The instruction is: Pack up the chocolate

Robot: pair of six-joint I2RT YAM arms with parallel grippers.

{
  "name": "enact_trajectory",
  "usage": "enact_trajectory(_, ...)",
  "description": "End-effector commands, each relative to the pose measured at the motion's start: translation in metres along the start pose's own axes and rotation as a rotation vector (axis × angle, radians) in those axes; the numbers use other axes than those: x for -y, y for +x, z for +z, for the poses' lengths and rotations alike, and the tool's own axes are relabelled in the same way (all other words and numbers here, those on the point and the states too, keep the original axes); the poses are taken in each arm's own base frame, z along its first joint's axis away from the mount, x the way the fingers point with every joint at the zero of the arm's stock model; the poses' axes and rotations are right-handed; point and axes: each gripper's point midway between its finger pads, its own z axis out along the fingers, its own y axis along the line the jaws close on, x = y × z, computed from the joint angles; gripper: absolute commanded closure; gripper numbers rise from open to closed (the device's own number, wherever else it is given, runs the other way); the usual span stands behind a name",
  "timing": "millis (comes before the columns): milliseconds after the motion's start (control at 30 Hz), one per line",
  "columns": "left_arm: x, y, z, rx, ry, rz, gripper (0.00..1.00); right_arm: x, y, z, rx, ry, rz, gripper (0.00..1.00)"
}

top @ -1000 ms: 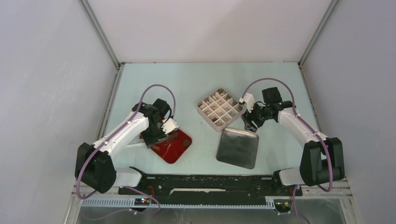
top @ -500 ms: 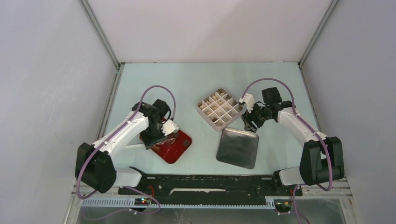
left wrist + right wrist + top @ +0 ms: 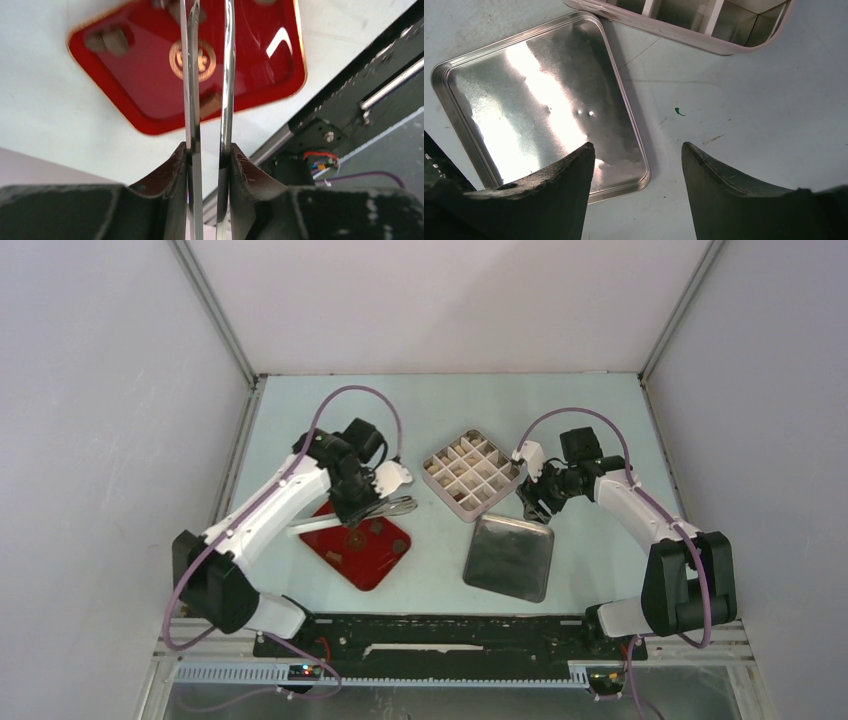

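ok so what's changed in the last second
The left gripper, shut on the tongs, lifted off the tray and swung away from the arm bases, toward the box. Whether the tongs carry anything can't be seen. The right gripper, open near the lid, stayed put, as did the box, lid and tray.

The tray (image 3: pixel 372 558) lies toward the near-left part of the table (image 3: pixel 440 410), with a few pieces of chocolate (image 3: pixel 355 537) on it. The divided box (image 3: pixel 472 474) sits about mid-table, behind and to the right of the tray. The flat tin (image 3: pixel 510 556) lies just in front of the box, toward the near edge, right of the tray and apart from it. The left hand (image 3: pixel 372 502) hangs over the tray's far edge with the tongs (image 3: pixel 395 507) between its fingers. The right hand (image 3: pixel 535 502) is beside the box's right corner, over the tin's far edge.
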Motion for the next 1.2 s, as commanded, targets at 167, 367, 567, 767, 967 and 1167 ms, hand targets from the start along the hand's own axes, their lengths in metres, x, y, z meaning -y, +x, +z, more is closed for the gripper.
enact_trajectory(167,-0.014,-0.128,-0.002,0.233,-0.051,0.018,0.85,0.014,-0.011,-0.011,0.044,0.044,0.004,0.33)
enact_trajectory(367,-0.024,-0.174,0.009,0.264,-0.057,-0.024,0.84,0.015,-0.011,-0.013,0.053,0.047,0.008,0.33)
enact_trajectory(567,-0.015,-0.188,0.025,0.240,0.005,-0.018,0.81,0.017,-0.008,-0.012,0.041,0.049,0.014,0.33)
enact_trajectory(767,-0.006,-0.181,0.040,0.174,0.037,0.005,0.80,0.017,-0.007,-0.011,0.038,0.045,0.014,0.33)
enact_trajectory(967,0.000,-0.180,0.046,0.148,0.041,0.024,0.73,0.016,-0.007,-0.011,0.039,0.041,0.014,0.33)
enact_trajectory(1167,0.000,-0.182,0.045,0.141,0.030,0.024,0.66,0.016,-0.006,-0.011,0.038,0.037,0.015,0.33)
